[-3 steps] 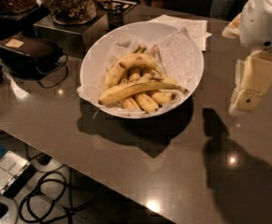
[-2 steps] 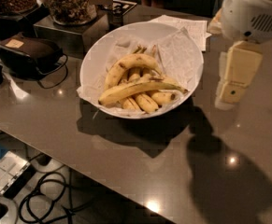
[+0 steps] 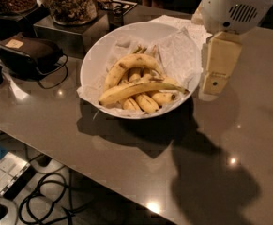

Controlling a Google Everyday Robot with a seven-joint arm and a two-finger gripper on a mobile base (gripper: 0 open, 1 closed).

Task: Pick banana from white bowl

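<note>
The white bowl (image 3: 98, 55) stands on the grey table, lined with crumpled white paper towel. The banana (image 3: 136, 90), long, slim and nearly straight, lies across the front of the bowl on top of a bunch of shorter curved bananas (image 3: 131, 63), its thin stem pointing right. My gripper (image 3: 214, 78) hangs from the white arm at the bowl's right rim, just right of the banana's stem and apart from it.
Jars of snacks (image 3: 70, 3) stand on a metal box at the back left. A dark case with a cable (image 3: 30, 53) lies left of the bowl. A white napkin (image 3: 178, 22) lies behind the bowl. Cables (image 3: 47, 196) lie on the floor below the table's front edge.
My arm and gripper have moved left toward the bowl's right rim. The view has not shifted and the bowl sits where it was. The bananas have not moved.
</note>
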